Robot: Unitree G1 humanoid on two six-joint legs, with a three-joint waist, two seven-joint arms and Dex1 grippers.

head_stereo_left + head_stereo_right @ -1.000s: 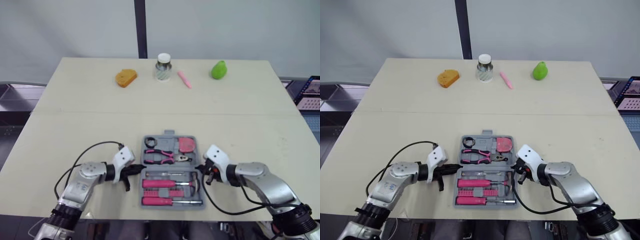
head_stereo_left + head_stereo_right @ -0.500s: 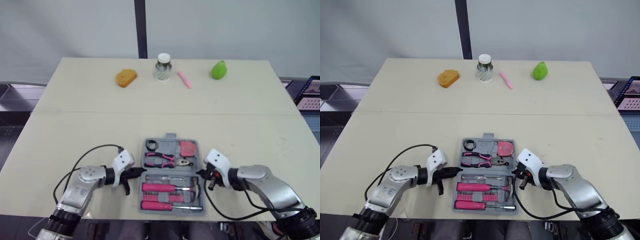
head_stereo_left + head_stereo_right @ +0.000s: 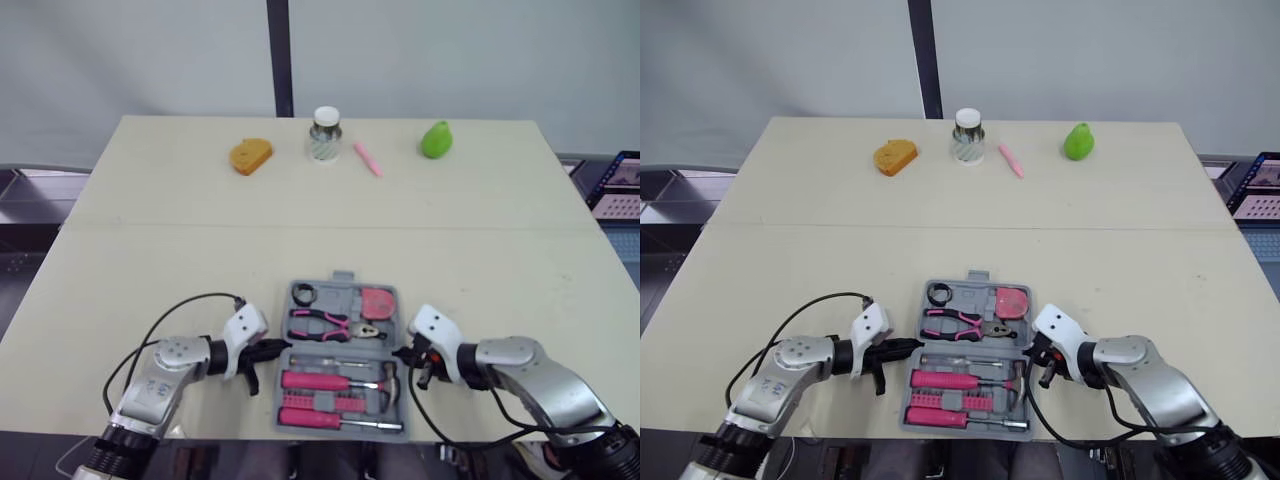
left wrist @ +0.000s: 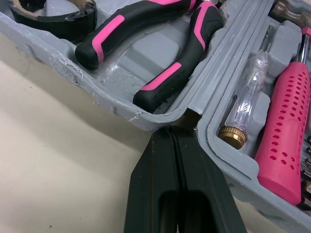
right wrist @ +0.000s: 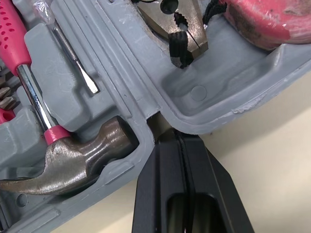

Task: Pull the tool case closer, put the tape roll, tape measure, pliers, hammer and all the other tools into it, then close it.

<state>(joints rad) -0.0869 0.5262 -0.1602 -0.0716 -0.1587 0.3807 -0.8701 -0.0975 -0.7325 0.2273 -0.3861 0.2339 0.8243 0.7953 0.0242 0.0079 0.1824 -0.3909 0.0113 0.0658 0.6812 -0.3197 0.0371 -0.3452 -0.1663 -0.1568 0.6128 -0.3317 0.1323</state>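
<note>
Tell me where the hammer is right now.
In the right wrist view, the hammer lies in the robot-side half of the open tool case. Its head is at the case's right end, just beside the shut right claw at the hinge.

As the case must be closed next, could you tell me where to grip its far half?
Probably the far half by its outer rim, beside the centre tab, from the far side: it lies flat, hinged across the middle, so that edge levers best.
</note>
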